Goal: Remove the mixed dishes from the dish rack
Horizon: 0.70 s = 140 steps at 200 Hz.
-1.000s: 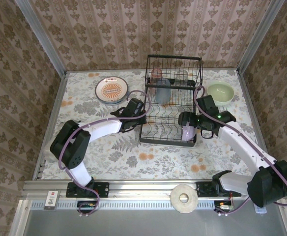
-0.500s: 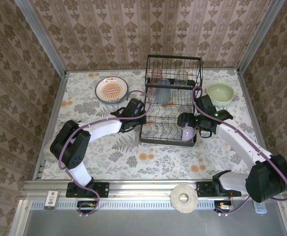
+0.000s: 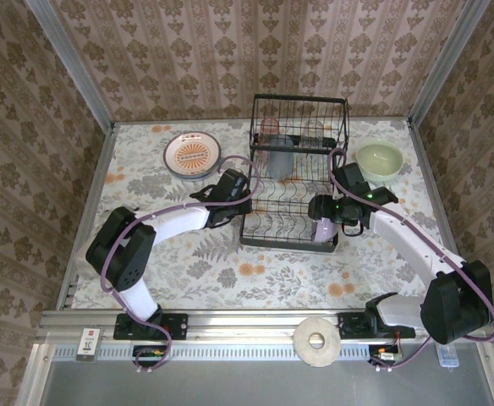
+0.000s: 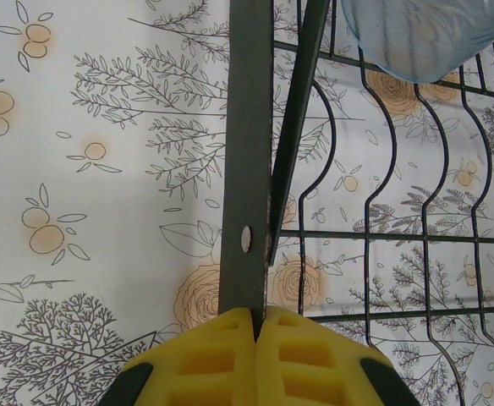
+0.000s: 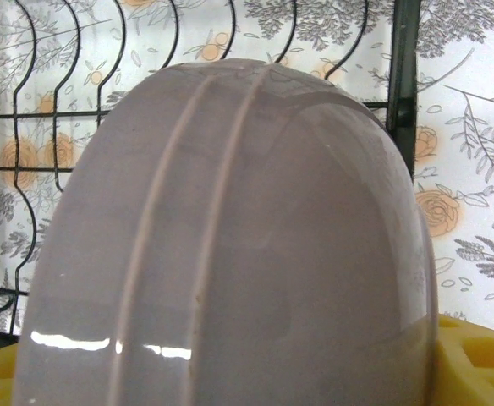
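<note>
The black wire dish rack (image 3: 298, 169) stands at the back middle of the table. My left gripper (image 3: 234, 200) is shut on the rack's left frame bar (image 4: 245, 152), the yellow fingers (image 4: 205, 355) pinching it. My right gripper (image 3: 338, 213) is shut on the lilac bowl (image 3: 324, 229) at the rack's front right corner. In the right wrist view the ribbed lilac bowl (image 5: 230, 237) stands on edge between the yellow fingers (image 5: 475, 355), over the lower wires (image 5: 27, 127). A pinkish tumbler (image 3: 270, 128) and a bluish glass (image 3: 280, 158) stay in the rack; that glass (image 4: 416, 38) hangs above the wires.
A plate with an orange centre pattern (image 3: 193, 155) lies on the table left of the rack. A cream-green bowl (image 3: 378, 161) sits to the rack's right. A tape roll (image 3: 316, 341) rests on the front rail. Patterned walls close in the table on three sides.
The right arm has drawn slightly toward the rack's far side and has just closed on the lilac bowl. The left arm has not moved.
</note>
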Tool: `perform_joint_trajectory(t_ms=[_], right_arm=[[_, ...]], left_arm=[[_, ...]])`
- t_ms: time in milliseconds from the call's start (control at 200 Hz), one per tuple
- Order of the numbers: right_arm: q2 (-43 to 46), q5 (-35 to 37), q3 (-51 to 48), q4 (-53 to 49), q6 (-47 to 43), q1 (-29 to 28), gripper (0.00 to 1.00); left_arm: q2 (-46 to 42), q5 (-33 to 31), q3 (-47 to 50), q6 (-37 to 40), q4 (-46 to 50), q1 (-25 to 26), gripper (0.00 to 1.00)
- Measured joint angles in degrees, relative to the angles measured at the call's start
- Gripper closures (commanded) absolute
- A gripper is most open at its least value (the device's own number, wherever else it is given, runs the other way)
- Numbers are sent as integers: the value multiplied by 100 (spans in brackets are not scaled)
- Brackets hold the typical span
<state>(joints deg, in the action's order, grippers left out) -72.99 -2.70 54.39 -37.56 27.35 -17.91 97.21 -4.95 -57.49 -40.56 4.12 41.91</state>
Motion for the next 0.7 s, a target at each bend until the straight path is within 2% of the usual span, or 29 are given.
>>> perform_joint_trajectory(t_ms=[90,180,360,700], right_arm=[[-4,22,2,0,0,-4,52],[-4,72,4,-2,4,-46,71],[-15,496,26,-35,98,-352,100],[-114,1550,216,-372,201,-979,100]], left_arm=[[-2,-7,9,0,-15,13,100],[-4,-94,9,0,-13,68,100],[-4,-289,7,0,9,157,100],[-4,-566,-20,-22,118,310,100]])
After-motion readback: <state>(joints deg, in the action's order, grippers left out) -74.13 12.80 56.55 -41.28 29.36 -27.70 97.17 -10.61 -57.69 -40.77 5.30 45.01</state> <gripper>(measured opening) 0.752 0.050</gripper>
